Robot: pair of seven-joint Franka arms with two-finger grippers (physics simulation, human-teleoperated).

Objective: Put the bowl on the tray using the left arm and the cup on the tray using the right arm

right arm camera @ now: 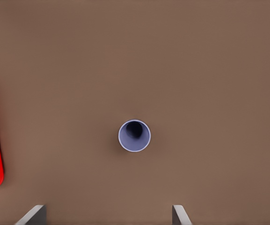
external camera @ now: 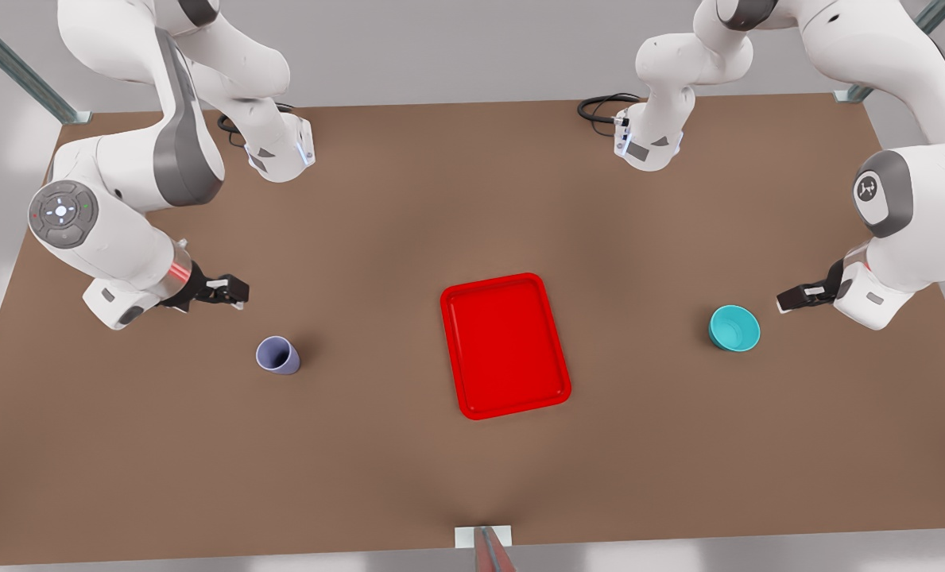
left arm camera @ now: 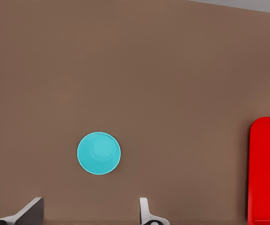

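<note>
The teal bowl [external camera: 734, 328] stands upright on the brown table at the front view's right, some way from the red tray [external camera: 505, 345] in the middle. My left gripper [external camera: 787, 302] hovers just beyond the bowl on the side away from the tray, open and holding nothing. From the left wrist, the bowl [left arm camera: 98, 153] lies ahead of the spread fingers [left arm camera: 32, 212], with the tray [left arm camera: 267, 168] off to one side. The lavender cup [external camera: 278, 354] stands upright at the front view's left. My right gripper [external camera: 236, 293] is open, above and behind it. The cup [right arm camera: 134, 135] sits centred ahead of its fingers [right arm camera: 179, 215].
Both arm bases [external camera: 281, 151] [external camera: 648, 143] stand at the table's far edge, each with a black cable [external camera: 599, 107] beside it. A small white bracket [external camera: 484, 539] sits at the near edge. Metal frame posts [external camera: 11, 63] rise at the back corners.
</note>
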